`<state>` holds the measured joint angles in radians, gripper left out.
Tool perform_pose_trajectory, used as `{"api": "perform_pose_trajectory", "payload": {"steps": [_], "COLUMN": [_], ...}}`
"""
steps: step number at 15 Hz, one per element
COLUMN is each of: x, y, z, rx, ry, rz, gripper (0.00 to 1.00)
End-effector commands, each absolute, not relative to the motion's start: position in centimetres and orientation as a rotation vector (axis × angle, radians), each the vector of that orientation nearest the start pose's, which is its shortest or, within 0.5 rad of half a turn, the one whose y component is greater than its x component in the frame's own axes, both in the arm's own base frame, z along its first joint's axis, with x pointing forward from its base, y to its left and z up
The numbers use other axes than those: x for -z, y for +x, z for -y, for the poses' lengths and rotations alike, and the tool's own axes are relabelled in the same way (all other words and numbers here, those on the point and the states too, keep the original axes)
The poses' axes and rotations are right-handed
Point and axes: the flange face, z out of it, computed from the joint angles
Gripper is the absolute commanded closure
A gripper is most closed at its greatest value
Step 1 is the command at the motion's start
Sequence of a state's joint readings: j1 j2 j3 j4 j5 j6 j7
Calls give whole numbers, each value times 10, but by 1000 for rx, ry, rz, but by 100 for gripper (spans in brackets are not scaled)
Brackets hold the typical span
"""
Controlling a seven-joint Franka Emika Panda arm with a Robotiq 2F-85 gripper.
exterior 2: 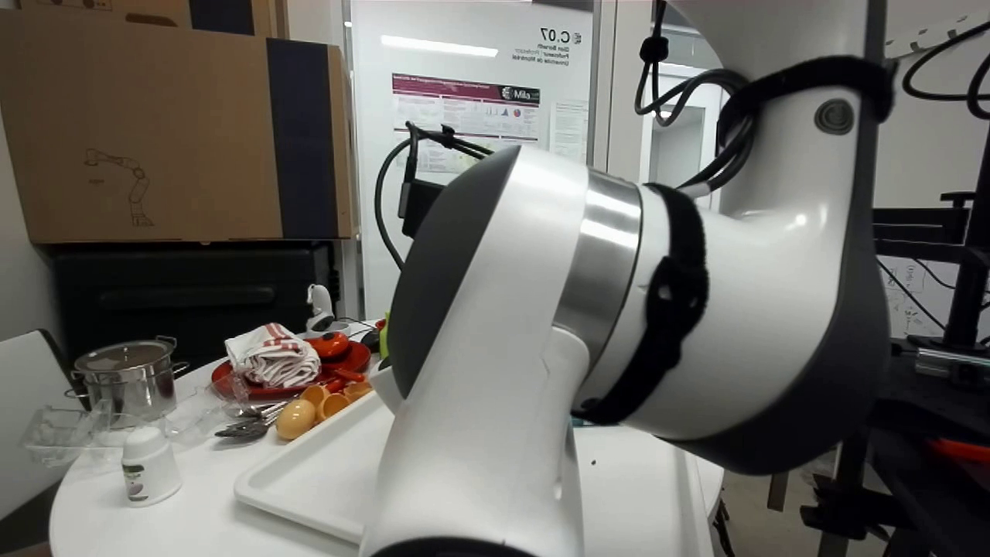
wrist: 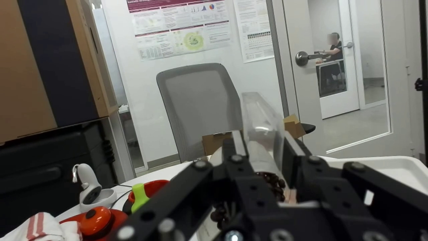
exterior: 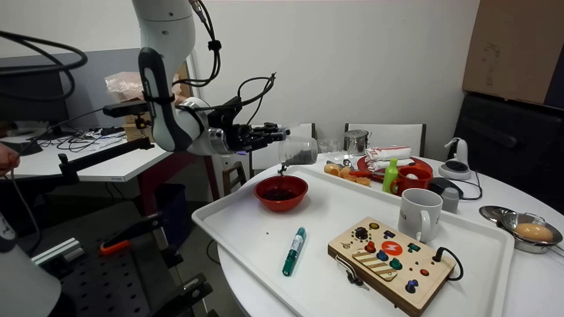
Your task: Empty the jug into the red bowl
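Observation:
The jug (exterior: pixel 299 152) is a clear see-through container, tipped on its side above the tray's far left part. My gripper (exterior: pixel 282 133) is shut on its handle. In the wrist view the clear handle (wrist: pixel 259 113) stands between the fingers (wrist: pixel 262 147), and dark beans (wrist: pixel 276 184) show near the opening. In an exterior view, dark beans (exterior: pixel 282 170) drop from the jug's lower edge. The glossy red bowl (exterior: pixel 281 205) sits below on the tray, with a dark heap of beans (exterior: pixel 278 194) inside. Some beans remain visible in the jug. The arm hides the bowl in an exterior view.
The white tray (exterior: pixel 246 248) also bears a green marker (exterior: pixel 294 252), a wooden button box (exterior: pixel 392 264) and a white mug (exterior: pixel 410 211). One dark bean (exterior: pixel 267 233) lies loose there. Eggshells (exterior: pixel 348 173), a red mug (exterior: pixel 414 179) and a small grey cup (exterior: pixel 450 200) stand behind.

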<state>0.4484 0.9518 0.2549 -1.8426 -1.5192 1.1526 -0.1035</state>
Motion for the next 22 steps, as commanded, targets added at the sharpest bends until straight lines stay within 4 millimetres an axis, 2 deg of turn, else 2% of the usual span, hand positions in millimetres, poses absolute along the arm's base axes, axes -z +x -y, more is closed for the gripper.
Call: {"api": "perform_pose_trajectory", "payload": {"steps": [1, 22], "x": [-61, -63], "y": [476, 470], "z": [-229, -235], "rx": [747, 720], "ry": [900, 876], "rz": [-1064, -1014], "gripper": [93, 93]}}
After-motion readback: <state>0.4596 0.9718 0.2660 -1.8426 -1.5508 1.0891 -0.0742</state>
